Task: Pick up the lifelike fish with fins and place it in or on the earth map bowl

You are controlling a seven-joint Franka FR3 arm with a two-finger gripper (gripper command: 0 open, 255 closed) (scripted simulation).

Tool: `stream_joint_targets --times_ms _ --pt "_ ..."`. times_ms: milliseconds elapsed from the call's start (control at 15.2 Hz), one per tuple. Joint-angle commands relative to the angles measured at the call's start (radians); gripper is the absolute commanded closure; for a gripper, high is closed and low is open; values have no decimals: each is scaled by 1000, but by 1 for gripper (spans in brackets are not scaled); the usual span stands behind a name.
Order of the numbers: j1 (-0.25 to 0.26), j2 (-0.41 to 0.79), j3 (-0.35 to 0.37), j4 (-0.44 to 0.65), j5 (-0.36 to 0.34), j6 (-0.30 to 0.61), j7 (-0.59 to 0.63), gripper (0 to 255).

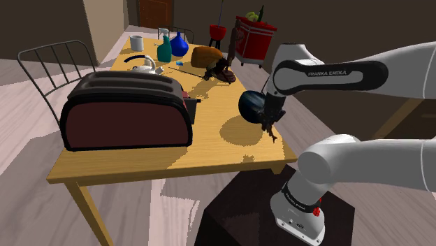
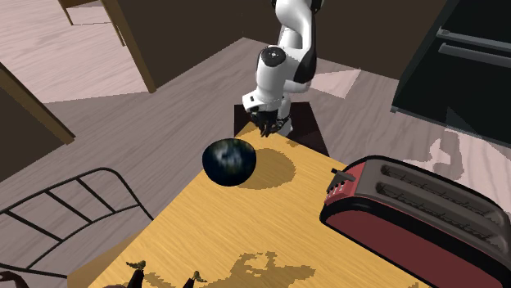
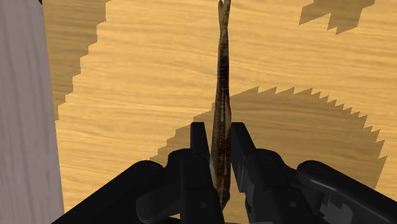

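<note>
While the gripper point(image 3: 219, 130) hung at 4 o'clock of the globe bowl point(image 1: 250, 105) in shoulder view, jaws were clamped on the thin brown fish point(image 3: 222, 76), its body sticking out past the fingertips.

Far tip of the fish point(image 3: 221, 95) past the wrist view's edge, near end in sight between the fingers point(image 3: 198, 147).
</note>
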Motion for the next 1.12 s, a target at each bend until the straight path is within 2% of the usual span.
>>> stream_joint_targets --times_ms 0,1056 --pt "1 -10 2 22 2 -33 0 255" --pt "3 -38 5 224 8 -263 -11 255"
